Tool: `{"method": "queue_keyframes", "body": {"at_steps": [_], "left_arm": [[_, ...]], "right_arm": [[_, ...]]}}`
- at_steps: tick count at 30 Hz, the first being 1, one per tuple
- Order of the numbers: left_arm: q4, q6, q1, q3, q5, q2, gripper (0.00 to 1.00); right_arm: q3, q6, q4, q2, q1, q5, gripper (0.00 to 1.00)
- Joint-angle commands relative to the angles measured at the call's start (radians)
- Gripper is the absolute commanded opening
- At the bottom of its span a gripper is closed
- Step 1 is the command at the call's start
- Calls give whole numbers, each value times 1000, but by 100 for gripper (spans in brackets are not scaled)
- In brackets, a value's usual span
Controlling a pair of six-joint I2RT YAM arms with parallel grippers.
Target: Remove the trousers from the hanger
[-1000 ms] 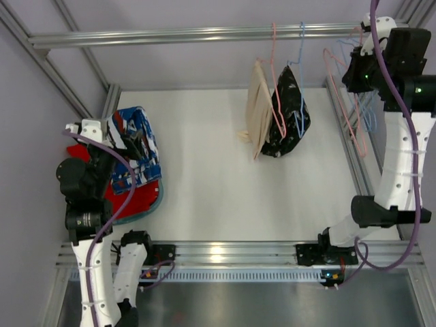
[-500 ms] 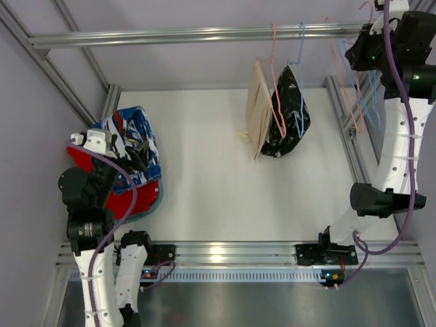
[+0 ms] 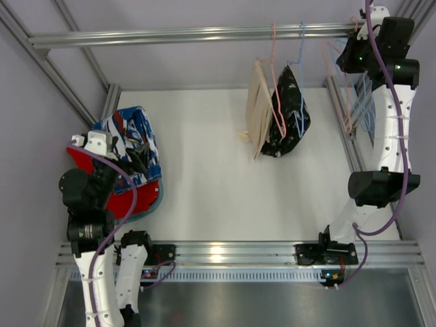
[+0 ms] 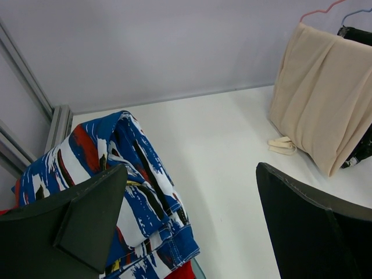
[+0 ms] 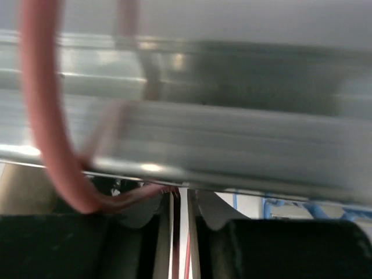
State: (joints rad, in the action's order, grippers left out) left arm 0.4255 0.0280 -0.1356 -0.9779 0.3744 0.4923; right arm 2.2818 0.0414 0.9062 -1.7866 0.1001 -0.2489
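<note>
— Entry one: which trousers are left to come off?
— Beige trousers (image 3: pixel 257 109), folded over a pink hanger (image 3: pixel 275 75) on the far rail (image 3: pixel 170 34), about mid-span. Their long axis runs straight down toward the table (image 3: pixel 204 177). A dark garment (image 3: pixel 291 116) hangs just beside them on the right. Blue trousers (image 4: pixel 145 197) are off any hanger, lying near left on a red mat (image 3: pixel 136 197).
— Entry two: the arms?
— Left gripper (image 4: pixel 189 180): jaws wide apart, nothing held, high above the blue pair. The beige pair lies far and right of it. Right gripper (image 5: pixel 180 232): up at the rail's right end, with the beige pair to its left along the rail. Being at hook height, it is the likelier arm, I judge.
— Its jaws?
— Nearly together, only a thin slit. A spare pink hanger (image 5: pixel 49 145) hooks over the rail there, and a pink wire shows in the slit. Whether it is pinched or free, I cannot tell.
</note>
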Motion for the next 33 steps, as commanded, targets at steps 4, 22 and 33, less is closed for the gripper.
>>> {"method": "queue_keyframes", "body": {"at_steps": [4,22,33], "left_arm": [[-8,12,-1,5,21,-8,99],[-602,699,48,-145,307,376,91],[-778,696,615,-406,58,805,86]], "right_arm": [[-53,-5,-83,107,18,-36,29],[-370,-6,-16,556,21,-61,100],[-449,-67,34,701,23,-131,99]]}}
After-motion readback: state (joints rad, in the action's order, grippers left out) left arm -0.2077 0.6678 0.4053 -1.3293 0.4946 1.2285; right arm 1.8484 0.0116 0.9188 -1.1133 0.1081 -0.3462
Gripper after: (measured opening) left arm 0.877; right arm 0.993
